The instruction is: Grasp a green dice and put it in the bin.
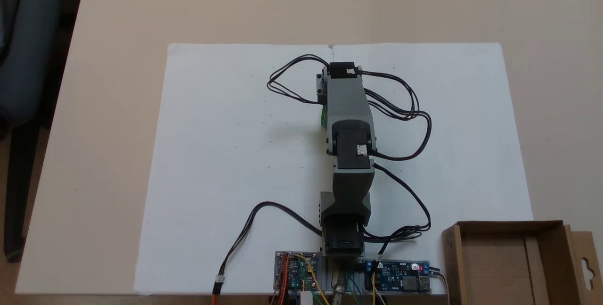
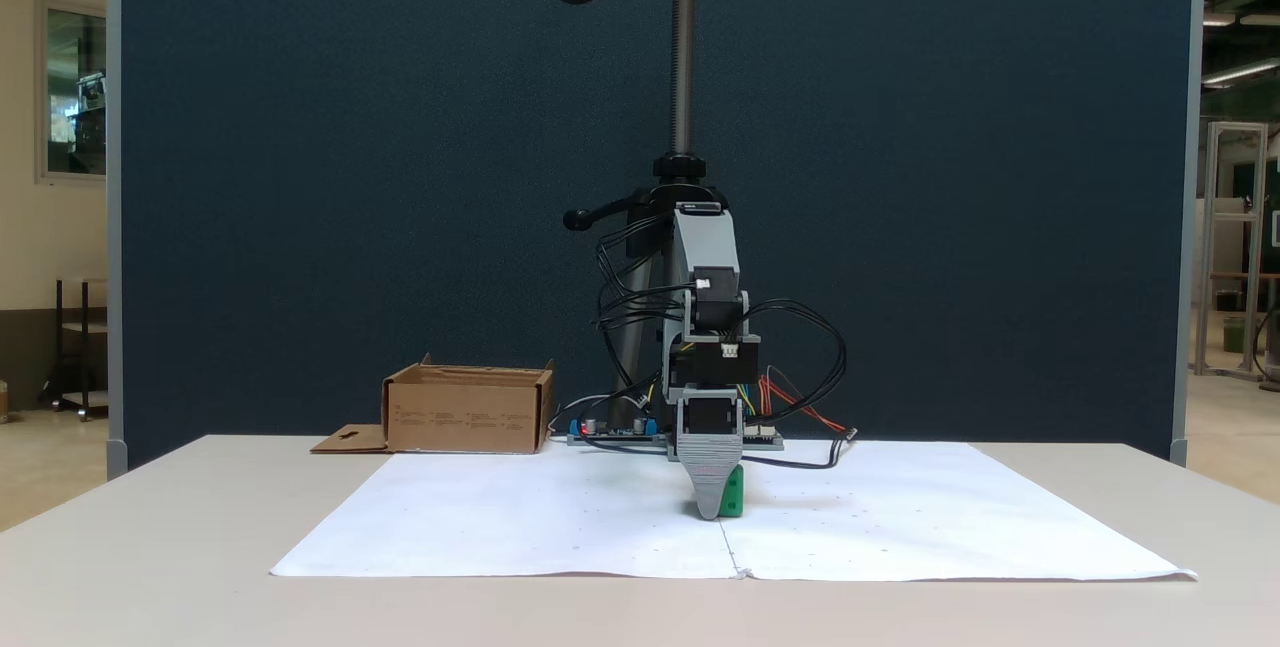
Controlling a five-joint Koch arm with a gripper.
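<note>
In a fixed view the green dice [image 2: 735, 493] rests on the white paper, right against the tip of my gripper [image 2: 712, 511]. The gripper points straight down at the sheet, and its broad grey finger [image 2: 708, 477] covers the left part of the dice. Only this one finger shows, so I cannot tell whether the jaws are open or shut. From above, a sliver of the green dice [image 1: 323, 116] peeks out on the left of my stretched-out arm [image 1: 348, 107]. The bin [image 1: 509, 226], a brown cardboard box, stands at the lower right corner; seen from the front, the bin [image 2: 465, 412] is at the back left.
A white paper sheet [image 1: 226, 154] covers the middle of the beige table [image 1: 118, 22]. Circuit boards [image 1: 400, 279] and loose black cables [image 1: 405, 107] lie around my base. A camera pole [image 2: 683, 47] rises behind me before a dark blue partition.
</note>
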